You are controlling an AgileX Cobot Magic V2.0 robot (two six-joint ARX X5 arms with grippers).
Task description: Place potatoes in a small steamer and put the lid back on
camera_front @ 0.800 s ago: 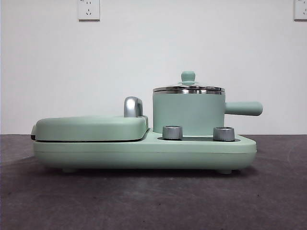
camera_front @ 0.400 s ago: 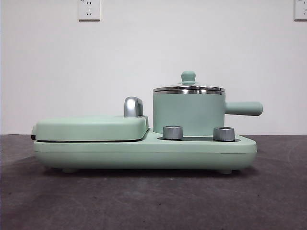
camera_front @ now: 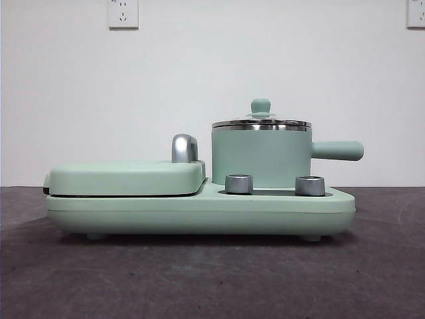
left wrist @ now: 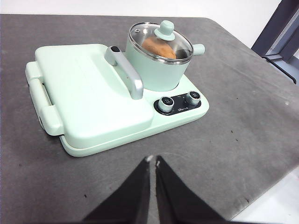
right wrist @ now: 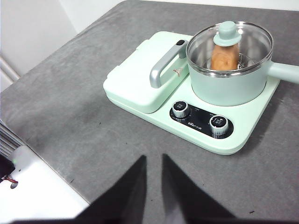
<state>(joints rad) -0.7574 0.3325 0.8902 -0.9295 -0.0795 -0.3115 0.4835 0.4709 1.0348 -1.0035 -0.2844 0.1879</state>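
Matte black, tapered end effector (left wrist: 151,161) jaws

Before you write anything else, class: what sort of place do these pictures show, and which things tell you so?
Probably a staged test bench, not a home kitchen: one breakfast cooker alone on a grey table, a bare white wall with sockets, and the robot's black jaws in both wrist views.
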